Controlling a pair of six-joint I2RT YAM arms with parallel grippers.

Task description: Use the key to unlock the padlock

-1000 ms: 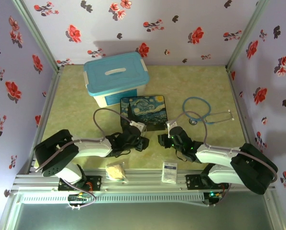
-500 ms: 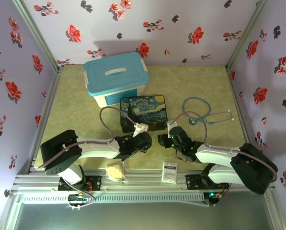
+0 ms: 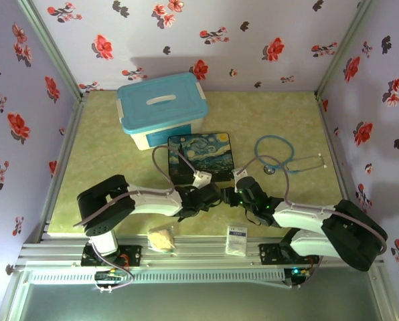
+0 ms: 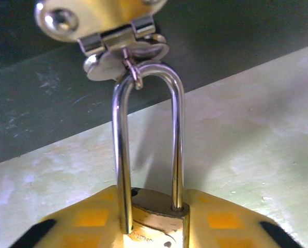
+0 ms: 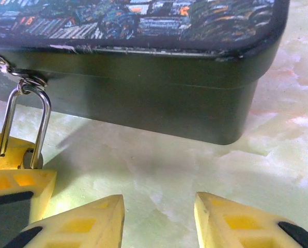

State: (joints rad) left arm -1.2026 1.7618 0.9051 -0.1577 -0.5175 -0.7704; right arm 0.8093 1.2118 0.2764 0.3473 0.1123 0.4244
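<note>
so the padlock point(image 4: 156, 221) is hanging off the little brass hasp point(image 4: 99, 20) on the front wall of the dark box point(image 4: 35, 103) with the Starry Night lid; its silver shackle point(image 4: 120, 155) is hooked through the hasp's ring and only the right leg runs down into the brass body, the left one is out of its hole; the left gripper point(image 4: 154, 201) sits low on the table right at it, one yellow finger point(image 4: 87, 222) pressed against each side of the body, so it's clamped on the padlock with the shackle sticking up out from between the fingers toward the box

from the right wrist you get it side-on; the padlock hangs near the middle of the box's front wall, its body tucked against the left gripper's yellow finger; the right gripper point(image 5: 159, 217) is just beside that, further right along the same wall, fingers well apart with bare table point(image 5: 185, 170) showing between them and nothing gripped that I can see; it faces the box front, near it but not touching

from the top view the two grippers sit nose to nose just in front of the box's near edge, roughly mid-table; a blue-lidded tub point(image 3: 163, 107) stands behind the box on its left; a stethoscope point(image 3: 280, 157) lies off to the box's right; a white sachet point(image 3: 237, 239) lies at the near edge beside the right arm
</note>
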